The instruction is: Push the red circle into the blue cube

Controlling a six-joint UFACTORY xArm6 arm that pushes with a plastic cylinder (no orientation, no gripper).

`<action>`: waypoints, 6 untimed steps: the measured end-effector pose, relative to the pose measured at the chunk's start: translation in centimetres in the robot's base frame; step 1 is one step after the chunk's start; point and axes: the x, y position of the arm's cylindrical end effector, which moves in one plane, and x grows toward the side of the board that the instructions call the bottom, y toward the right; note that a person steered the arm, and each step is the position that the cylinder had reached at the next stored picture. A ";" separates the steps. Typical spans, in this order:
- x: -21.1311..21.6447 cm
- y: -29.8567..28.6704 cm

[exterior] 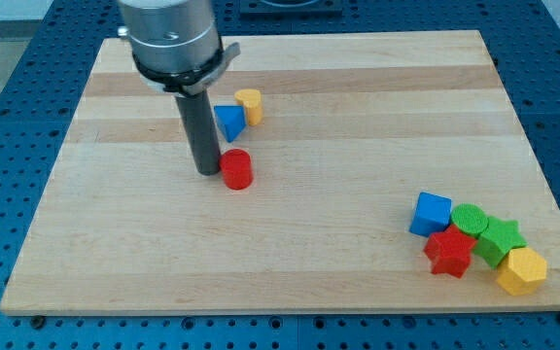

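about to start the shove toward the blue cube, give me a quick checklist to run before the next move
1. My tip at the red circle: ok, it sits right at the circle's left in the view; actual contact cannot tell.
2. Push line: ok, the blue cube lies to the lower right, so my tip is roughly on the far side.
3. Path between circle and cube: ok, bare board.
4. Blue triangle and yellow block: ok, above the circle, off the line.
5. Cluster at the cube: not ok, red star and green circle touch or crowd it and may shift.
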 end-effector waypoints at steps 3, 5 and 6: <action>0.0 7.0; 0.0 13.3; 0.0 16.1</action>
